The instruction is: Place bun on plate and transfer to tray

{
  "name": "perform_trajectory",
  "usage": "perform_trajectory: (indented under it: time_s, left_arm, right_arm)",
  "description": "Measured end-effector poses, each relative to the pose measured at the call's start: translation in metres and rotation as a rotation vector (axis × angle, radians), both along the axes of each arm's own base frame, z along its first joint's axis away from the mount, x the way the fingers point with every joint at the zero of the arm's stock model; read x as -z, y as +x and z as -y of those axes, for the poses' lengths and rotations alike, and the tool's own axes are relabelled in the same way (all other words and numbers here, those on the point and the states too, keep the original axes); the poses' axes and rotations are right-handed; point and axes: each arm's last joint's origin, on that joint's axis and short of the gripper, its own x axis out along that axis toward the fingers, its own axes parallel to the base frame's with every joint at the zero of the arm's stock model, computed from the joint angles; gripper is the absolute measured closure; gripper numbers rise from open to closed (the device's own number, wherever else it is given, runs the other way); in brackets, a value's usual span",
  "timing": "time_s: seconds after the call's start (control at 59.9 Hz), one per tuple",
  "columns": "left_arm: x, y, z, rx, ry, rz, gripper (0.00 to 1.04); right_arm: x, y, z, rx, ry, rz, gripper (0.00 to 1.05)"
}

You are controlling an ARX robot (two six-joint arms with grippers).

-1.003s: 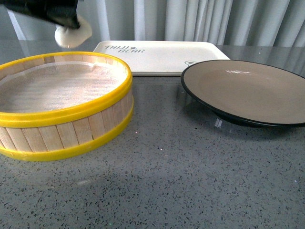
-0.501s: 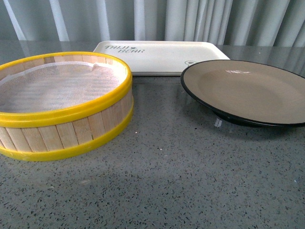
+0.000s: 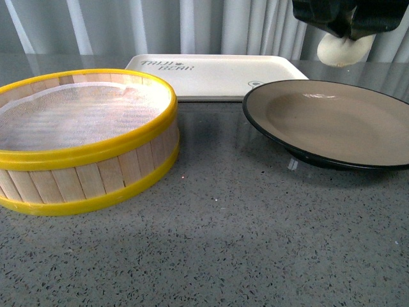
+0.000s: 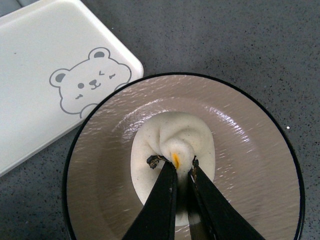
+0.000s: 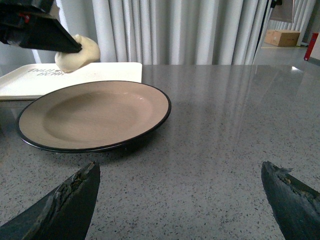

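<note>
The bun (image 4: 172,145) sits pinched at its twisted top between the tips of the left gripper (image 4: 181,167). The jaws are nearly together, clamped on the dough. It hangs in the air over the tan plate (image 4: 250,165), clear of its surface in the front view. The cream tray (image 4: 40,100) with the bear drawing lies just beside the plate. The right gripper (image 5: 180,200) is low over the grey table (image 5: 225,125); its jaws are wide apart and hold nothing. The yellow-rimmed steamer basket (image 3: 83,141) stands apart from the plate.
</note>
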Motion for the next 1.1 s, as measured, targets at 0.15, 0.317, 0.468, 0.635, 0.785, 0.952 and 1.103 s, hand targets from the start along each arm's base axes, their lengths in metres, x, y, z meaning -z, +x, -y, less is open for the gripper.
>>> perform_trajectory:
  time_s: [0.15, 0.317, 0.468, 0.635, 0.785, 0.952, 1.103]
  left_arm:
    - [0.025, 0.001, 0.014, 0.022, 0.031, -0.037, 1.01]
    - [0.043, 0.000, 0.029, 0.040, 0.064, -0.058, 1.01]
    - [0.044, 0.002, 0.036, 0.036, 0.082, -0.037, 1.01]
    - [0.048, 0.005, 0.038, 0.016, 0.132, -0.005, 1.01]
    - [0.057, 0.009, 0.039, -0.004, 0.193, 0.027, 1.01]
    - [0.061, 0.010, 0.039, 0.006, 0.241, 0.042, 1.01]
    - [0.064, 0.009, 0.038, 0.027, 0.275, 0.023, 1.01]
  right_arm:
    - [0.000, 0.000, 0.000, 0.000, 0.000, 0.000, 0.09]
    - [0.000, 0.000, 0.000, 0.000, 0.000, 0.000, 0.09]
    - [0.000, 0.000, 0.000, 0.000, 0.000, 0.000, 0.09]
    - [0.000, 0.000, 0.000, 0.000, 0.000, 0.000, 0.09]
    - [0.000, 0.000, 0.000, 0.000, 0.000, 0.000, 0.09]
    - [0.000, 0.000, 0.000, 0.000, 0.000, 0.000, 0.09]
    - [0.000, 0.000, 0.000, 0.000, 0.000, 0.000, 0.09]
